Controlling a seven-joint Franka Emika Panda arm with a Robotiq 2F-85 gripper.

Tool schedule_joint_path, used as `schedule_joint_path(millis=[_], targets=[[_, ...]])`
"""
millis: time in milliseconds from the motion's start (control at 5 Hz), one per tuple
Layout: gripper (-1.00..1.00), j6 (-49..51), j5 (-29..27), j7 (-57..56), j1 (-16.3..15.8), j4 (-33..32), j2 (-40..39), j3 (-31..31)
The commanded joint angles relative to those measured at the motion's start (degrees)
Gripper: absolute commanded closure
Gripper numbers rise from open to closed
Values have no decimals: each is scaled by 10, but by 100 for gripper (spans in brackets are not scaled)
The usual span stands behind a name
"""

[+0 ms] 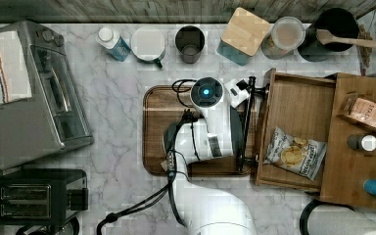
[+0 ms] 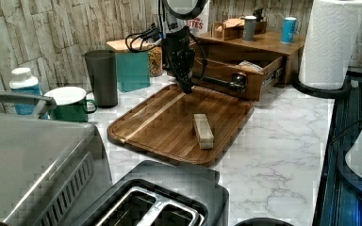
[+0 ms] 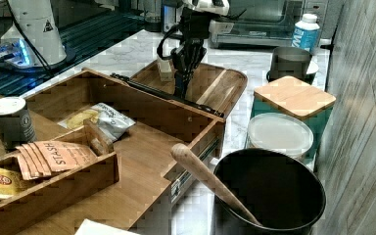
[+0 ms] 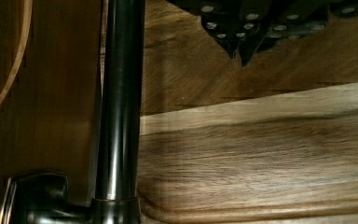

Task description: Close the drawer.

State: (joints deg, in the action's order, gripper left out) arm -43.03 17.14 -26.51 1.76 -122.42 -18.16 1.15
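The gripper [image 2: 187, 87], fingers pinched together and empty, hangs over the tray [image 2: 160, 122] just beside the drawer [image 1: 296, 105] and its bar handle [image 4: 121, 102] (running crosswise to the push).

My arm rises from its white base, bends over and points the wrist straight down. My hand [image 2: 187, 87] hangs at the end of it, fingertips lowest, and the 2 dark fingers [image 4: 235, 44] sit pressed together with no gap between their tips. Black cables loop around my wrist.
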Motion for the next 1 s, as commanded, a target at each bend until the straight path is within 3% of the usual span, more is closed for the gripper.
schedule_joint_path(millis=[200,600,1000], targets=[[100,-30,-30,-106,55,6,32,16],[100,-21,-72,-225,117,11,37,35],[100,-19,-106,-328,205,84,0,66]])
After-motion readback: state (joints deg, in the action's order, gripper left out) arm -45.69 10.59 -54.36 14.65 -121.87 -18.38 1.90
